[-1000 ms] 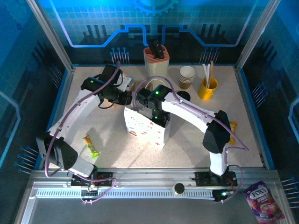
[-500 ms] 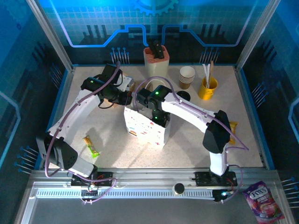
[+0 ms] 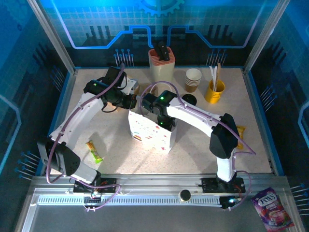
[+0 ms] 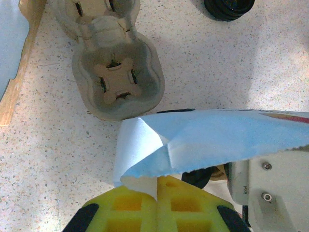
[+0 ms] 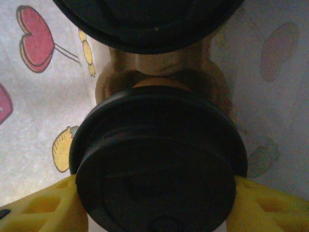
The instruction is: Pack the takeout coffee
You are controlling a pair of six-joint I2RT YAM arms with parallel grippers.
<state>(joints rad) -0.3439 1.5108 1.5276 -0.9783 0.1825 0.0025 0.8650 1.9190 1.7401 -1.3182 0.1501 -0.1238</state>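
Observation:
A white paper bag (image 3: 148,134) with colourful prints stands open mid-table. My left gripper (image 3: 132,102) is shut on its upper rim; in the left wrist view the yellow fingers (image 4: 130,208) pinch the folded paper edge (image 4: 145,159). My right gripper (image 3: 164,123) reaches down into the bag. In the right wrist view a takeout coffee with a black lid (image 5: 158,162) sits between my yellow fingers (image 5: 41,208), which close on its sides. A second lidded coffee (image 5: 145,21) stands just beyond it, both in a brown carrier (image 5: 154,72) inside the bag.
An empty cardboard cup carrier (image 4: 118,79) lies behind the bag, near loose black lids (image 3: 189,99). At the back stand nested paper cups (image 3: 193,79), a yellow pot of stirrers (image 3: 214,92) and a tan holder (image 3: 161,63). A snack bar (image 3: 94,151) lies front left.
The right arm has shifted slightly over the bag, and the bag's lower front edge has moved a little. The left arm holds still.

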